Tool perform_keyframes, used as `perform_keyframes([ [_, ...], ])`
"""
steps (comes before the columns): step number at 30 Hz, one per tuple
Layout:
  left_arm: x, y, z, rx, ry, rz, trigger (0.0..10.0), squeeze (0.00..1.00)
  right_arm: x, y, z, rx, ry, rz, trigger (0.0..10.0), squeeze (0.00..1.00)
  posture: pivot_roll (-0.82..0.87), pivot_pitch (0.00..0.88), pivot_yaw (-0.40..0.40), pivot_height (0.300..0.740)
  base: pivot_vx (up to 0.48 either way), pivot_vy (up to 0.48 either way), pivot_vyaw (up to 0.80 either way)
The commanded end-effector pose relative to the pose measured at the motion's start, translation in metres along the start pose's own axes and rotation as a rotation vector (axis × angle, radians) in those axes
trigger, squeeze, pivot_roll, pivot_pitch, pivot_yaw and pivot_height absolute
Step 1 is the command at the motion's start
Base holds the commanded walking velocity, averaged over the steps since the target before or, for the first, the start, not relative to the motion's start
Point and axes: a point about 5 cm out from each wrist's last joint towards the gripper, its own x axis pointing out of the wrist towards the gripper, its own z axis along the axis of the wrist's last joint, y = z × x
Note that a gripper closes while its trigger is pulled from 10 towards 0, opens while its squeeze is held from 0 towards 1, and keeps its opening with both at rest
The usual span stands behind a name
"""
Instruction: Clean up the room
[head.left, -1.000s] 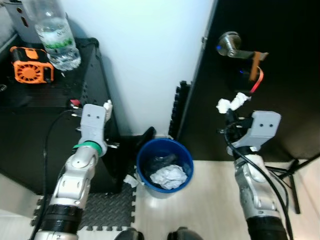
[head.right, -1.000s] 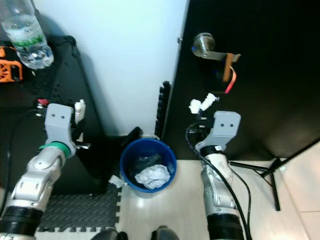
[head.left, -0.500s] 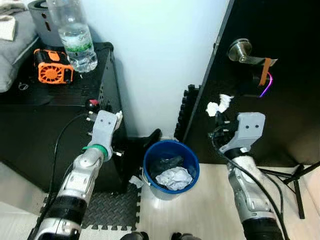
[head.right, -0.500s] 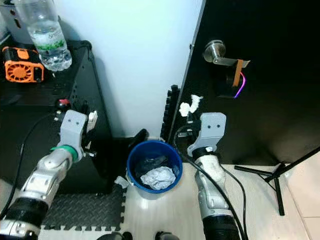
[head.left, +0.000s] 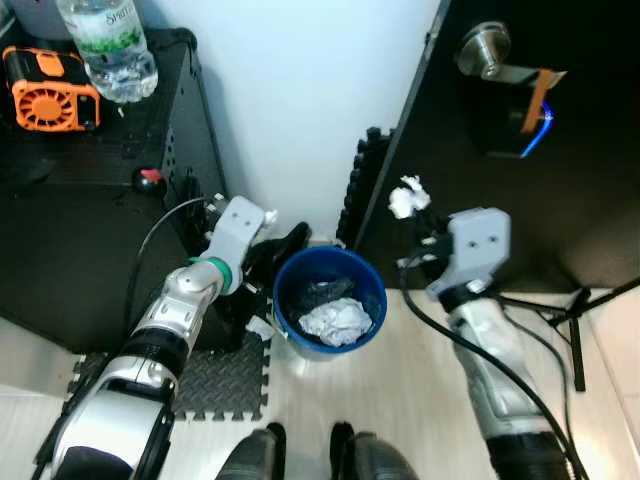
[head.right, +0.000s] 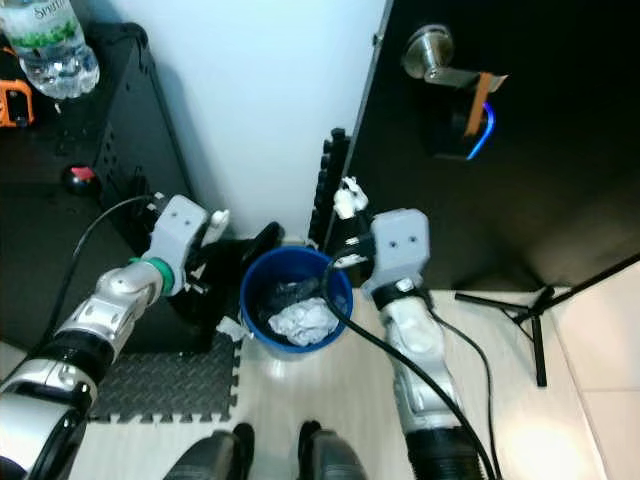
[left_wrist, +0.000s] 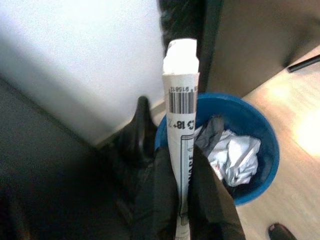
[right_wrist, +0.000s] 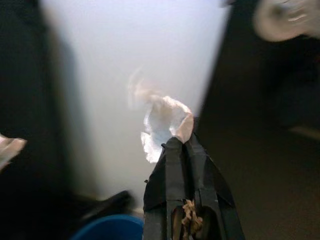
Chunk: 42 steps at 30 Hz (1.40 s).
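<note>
The blue bin (head.left: 330, 310) stands on the floor against the white wall, between my two arms, and both my claws carry rubbish that I judge belongs in it. My left claw (left_wrist: 181, 165) is clamped on a rolled paper wrapper (left_wrist: 180, 115) with a barcode. The roll's long axis runs straight out along my fingers, and its far end reaches over the near rim of the bin. In the head views that claw (head.left: 262, 222) sits just beside the bin's left rim, so this arm is the nearer one. I think a short reach forward puts the roll over the opening before I let go.

My right claw (head.left: 425, 232) is closed on a crumpled white tissue (head.left: 404, 196), held up beside the black door, above and to the right of the bin's right rim. It needs to come inward and down.

Inside the bin lie a crumpled white paper ball (head.left: 335, 322) toward the near side and something dark and rumpled (head.left: 322, 293) toward the wall. A small white scrap (head.left: 262, 328) lies on the floor, touching the bin's left side, by the foam mat (head.left: 225, 385).
</note>
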Motion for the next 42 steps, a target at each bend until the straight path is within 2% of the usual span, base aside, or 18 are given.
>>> perform_keyframes([
  [1, 0.002, -0.007, -0.005, 0.016, 0.023, -0.041, 10.0, 0.00, -0.008, -0.012, -0.001, -0.020, 0.026, -0.053, 10.0, 0.00, -0.14, 0.361, 0.042, 0.706, 0.000, 0.000, 0.00],
  [6, 0.009, -0.017, 0.014, 0.047, -0.039, -0.131, 10.0, 0.00, -0.025, -0.037, 0.015, -0.089, 0.014, -0.144, 10.0, 0.00, -0.23, 0.422, 0.070, 0.706, 0.000, 0.000, 0.00],
  [7, 0.012, -0.024, 0.024, 0.079, -0.082, -0.179, 10.0, 0.00, -0.034, -0.049, 0.022, -0.122, 0.014, -0.201, 10.0, 0.00, -0.24, 0.435, 0.079, 0.706, 0.000, 0.000, 0.00],
  [8, 0.012, -0.024, 0.024, 0.079, -0.082, -0.179, 10.0, 0.00, -0.034, -0.049, 0.022, -0.122, 0.014, -0.201, 10.0, 0.00, -0.24, 0.435, 0.079, 0.706, 0.000, 0.000, 0.00],
  [9, 0.016, -0.033, 0.042, 0.130, -0.148, -0.242, 10.0, 0.24, -0.048, -0.065, 0.030, -0.161, 0.022, -0.280, 10.0, 0.00, -0.26, 0.446, 0.093, 0.706, 0.000, 0.000, 0.00],
  [10, 0.016, -0.033, 0.042, 0.130, -0.148, -0.242, 10.0, 0.24, -0.048, -0.065, 0.030, -0.161, 0.022, -0.280, 10.0, 0.00, -0.26, 0.446, 0.093, 0.706, 0.000, 0.000, 0.00],
  [11, 0.018, -0.036, 0.052, 0.169, -0.176, -0.251, 10.0, 1.00, -0.054, -0.069, 0.031, -0.167, 0.032, -0.303, 10.0, 0.00, -0.26, 0.449, 0.101, 0.706, 0.000, 0.000, 0.00],
  [13, 0.018, -0.036, 0.052, 0.169, -0.176, -0.251, 10.0, 1.00, -0.054, -0.069, 0.031, -0.167, 0.032, -0.303, 10.0, 0.00, -0.26, 0.449, 0.101, 0.706, 0.000, 0.000, 0.00],
  [16, 0.021, -0.037, 0.072, 0.261, -0.234, -0.228, 10.0, 1.00, -0.061, -0.066, 0.033, -0.161, 0.050, -0.320, 10.0, 0.00, -0.27, 0.452, 0.110, 0.706, 0.000, 0.000, 0.00],
  [23, 0.017, -0.018, 0.077, 0.335, -0.257, -0.129, 10.0, 1.00, -0.058, -0.051, 0.028, -0.106, 0.069, -0.287, 10.0, 0.00, -0.22, 0.424, 0.106, 0.706, 0.000, 0.000, 0.00],
  [24, 0.015, -0.014, 0.079, 0.349, -0.278, -0.104, 10.0, 0.00, -0.055, -0.048, 0.025, -0.091, 0.074, -0.272, 10.0, 0.00, -0.20, 0.408, 0.101, 0.706, 0.000, 0.000, 0.00],
  [28, 0.012, -0.008, 0.084, 0.366, -0.318, -0.077, 10.0, 0.00, -0.051, -0.042, 0.021, -0.063, 0.091, -0.233, 10.0, 0.00, -0.18, 0.395, 0.097, 0.706, 0.000, 0.000, 0.00],
  [31, 0.001, 0.005, 0.093, 0.332, -0.443, -0.038, 10.0, 0.00, -0.039, -0.019, 0.004, 0.026, 0.150, -0.094, 10.0, 0.00, -0.12, 0.374, 0.091, 0.706, 0.000, 0.000, 0.00],
  [34, -0.007, 0.005, 0.092, 0.311, -0.503, -0.059, 10.0, 0.00, -0.033, -0.007, -0.006, 0.061, 0.175, -0.041, 10.0, 0.00, -0.08, 0.360, 0.084, 0.706, 0.000, 0.000, 0.00],
  [37, -0.046, -0.022, 0.074, 0.305, -0.584, -0.209, 10.0, 0.00, -0.010, 0.019, -0.035, 0.148, 0.242, 0.016, 10.0, 0.00, 0.07, 0.300, 0.075, 0.706, 0.000, 0.000, 0.00],
  [38, -0.046, -0.022, 0.074, 0.305, -0.584, -0.209, 10.0, 0.00, -0.010, 0.019, -0.035, 0.148, 0.242, 0.016, 10.0, 0.00, 0.07, 0.300, 0.075, 0.706, 0.000, 0.000, 0.00],
  [39, -0.071, -0.036, 0.076, 0.363, -0.634, -0.233, 10.0, 0.00, 0.004, 0.033, -0.049, 0.167, 0.271, 0.032, 10.0, 0.00, 0.13, 0.265, 0.072, 0.706, 0.000, 0.000, 0.00],
  [42, -0.081, -0.038, 0.087, 0.438, -0.691, -0.203, 10.0, 0.00, 0.011, 0.043, -0.058, 0.183, 0.294, 0.045, 10.0, 0.00, 0.16, 0.241, 0.068, 0.706, 0.000, 0.000, 0.00],
])
